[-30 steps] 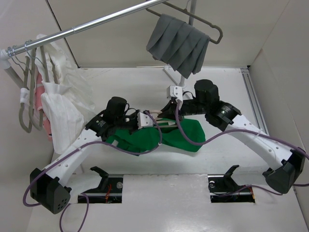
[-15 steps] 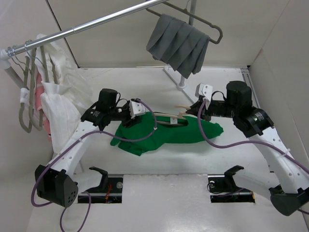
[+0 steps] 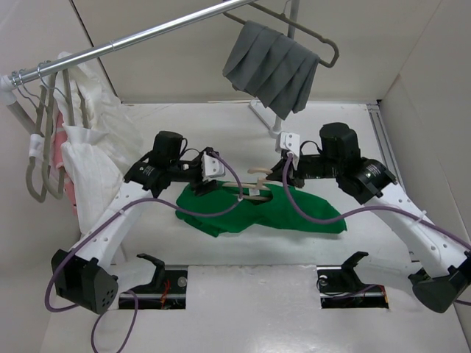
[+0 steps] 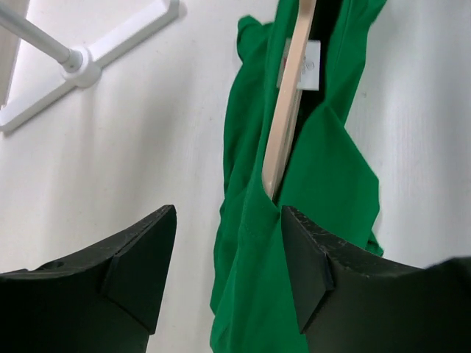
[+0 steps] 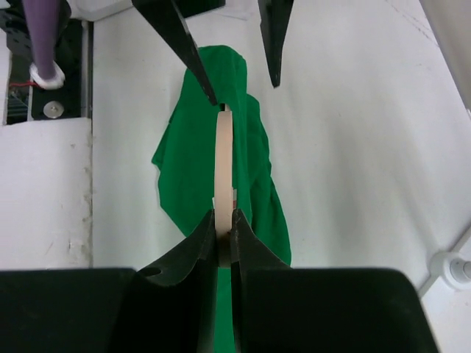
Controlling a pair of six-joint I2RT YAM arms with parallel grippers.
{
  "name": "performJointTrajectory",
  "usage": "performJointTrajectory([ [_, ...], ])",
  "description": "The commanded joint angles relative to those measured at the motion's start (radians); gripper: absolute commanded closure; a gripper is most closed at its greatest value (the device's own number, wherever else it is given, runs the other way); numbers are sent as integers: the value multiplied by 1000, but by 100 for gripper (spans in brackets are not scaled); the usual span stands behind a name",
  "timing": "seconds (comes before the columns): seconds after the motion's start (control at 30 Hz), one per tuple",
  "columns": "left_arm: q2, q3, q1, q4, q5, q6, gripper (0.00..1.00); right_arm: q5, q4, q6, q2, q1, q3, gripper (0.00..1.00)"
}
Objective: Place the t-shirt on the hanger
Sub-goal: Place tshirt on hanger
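From above, the t-shirt (image 3: 298, 213) hangs crumpled above the table (image 3: 199, 129) between the two arms, and the hanger (image 3: 256, 193) rests across its upper edge. The right gripper (image 3: 276, 179) meets the hanger near its middle and the left gripper (image 3: 204, 185) hovers at the shirt's left end. How deep the hanger sits in the cloth cannot be read here (the grippers themselves cover the spot). The left wrist view is clearer: its jaws stand apart with nothing held, just above the green cloth. One beige arm of the hanger runs past the neck label (image 4: 307, 65) and vanishes into a fold, so I judge one shoulder threaded. The hook end is cut off at the frame's top. In the right wrist view the jaws are clamped on the hanger, seen edge-on, with the shirt beneath. The near shoulder is hidden behind the fingers. Probably left to do: seat that second shoulder and straighten the cloth.
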Motion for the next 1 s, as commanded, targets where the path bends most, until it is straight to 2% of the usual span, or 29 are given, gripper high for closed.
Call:
performJointTrajectory([
  [0.0, 4, -29, -7, -51, -26, 101, 44, -29, 126, 25, -18, 25, 72, 100],
  [0.1, 4, -39, -7, -116, -26, 170, 49, -20, 126, 25, -18, 35, 72, 100],
  [0.23, 15, -29, -21, -191, 12, 237, 67, -11, 126, 34, -18, 35, 72, 100],
  [0.27, 15, -29, -44, -202, 2, 238, 79, -11, 140, 34, -18, 35, 72, 100],
  [0.33, 15, -29, -53, -202, 2, 247, 89, -11, 157, 43, -7, 46, 63, 100],
  [0.5, 15, 3, -72, -148, 99, 161, 89, -11, 203, 65, 19, 78, 52, 100],
  [0.6, 15, 39, -82, -118, 138, 83, 82, 10, 223, 65, 42, 100, 52, 100],
  [0.8, 24, 30, -82, -108, 152, 61, 81, 20, 244, 74, 77, 110, 84, 100],
  [0.87, 24, 20, -82, -108, 126, 52, 76, 29, 232, 74, 77, 110, 84, 100],
  [0.9, 24, 20, -82, -108, 115, 52, 70, 39, 223, 65, 77, 110, 84, 100],
  [0.93, 15, 20, -82, -117, 106, 61, 61, 40, 223, 65, 77, 110, 84, 100],
  [0.97, 15, 20, -82, -128, 88, 61, 48, 64, 206, 65, 77, 110, 84, 100],
])
